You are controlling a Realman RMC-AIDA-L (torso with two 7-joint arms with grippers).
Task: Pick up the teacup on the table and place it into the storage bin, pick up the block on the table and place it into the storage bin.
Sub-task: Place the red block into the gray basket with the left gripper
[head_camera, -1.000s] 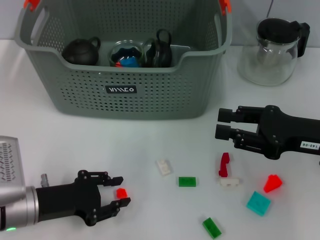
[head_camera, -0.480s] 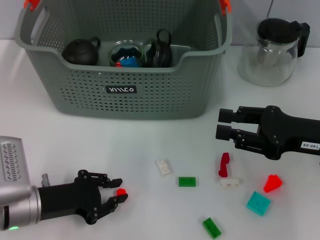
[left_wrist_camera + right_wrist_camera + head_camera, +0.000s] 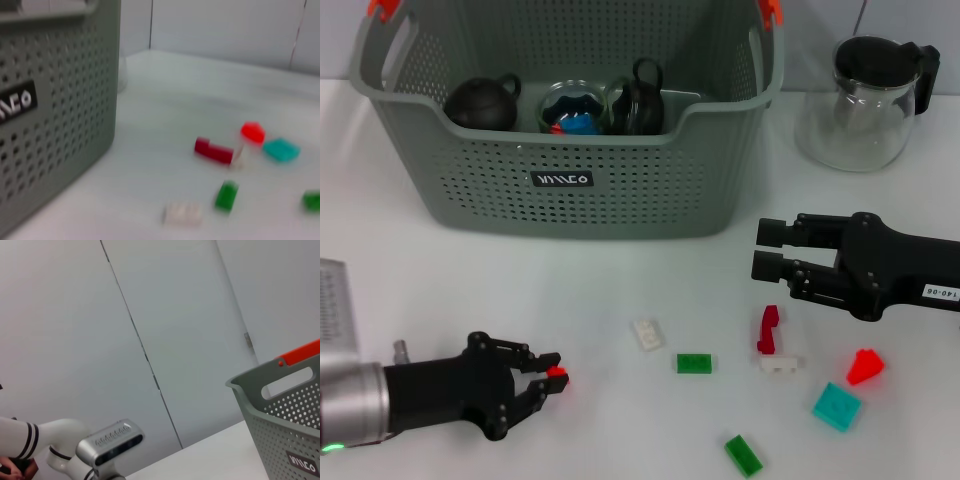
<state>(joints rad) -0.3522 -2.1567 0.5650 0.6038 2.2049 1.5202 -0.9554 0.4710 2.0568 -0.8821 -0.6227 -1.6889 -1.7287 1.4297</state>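
L gripper (image 3: pixel 552 375) lies low over the table (image 3: pixel 620 280) at the near L, arm reaching in from the L edge and fingers pointing R; its jaws are closed tight on a small red block (image 3: pixel 558 373), only a sliver of red showing between the tips. The block is too hidden to tell its long axis. R gripper (image 3: pixel 772 250) hangs over the table's R side, arm coming in from the R edge and fingers pointing L, jaws apart w/ nothing between them, just above a dark red piece (image 3: pixel 769 329). That piece stands roughly upright, long axis running near-to-far, touching a white piece (image 3: pixel 778 364) at its near end. Other loose blocks: white brick (image 3: pixel 647 334) mid-table, angled; green brick (image 3: pixel 694 363) just R of it, long axis L-R; another green brick (image 3: pixel 743 454) at the near edge, diagonal; teal tile (image 3: pixel 837 406) and red wedge (image 3: pixel 865 366) at the near R. Bin (image 3: pixel 570 180) sits at the far L-centre w/ orange clips on its handles; inside are a dark teapot (image 3: pixel 480 102), a glass cup (image 3: pixel 572 107) w/ blue and red bits in it, and a black looped item (image 3: pixel 638 100). A glass pitcher (image 3: pixel 865 100) w/ black lid stands far R, apart from the bin.
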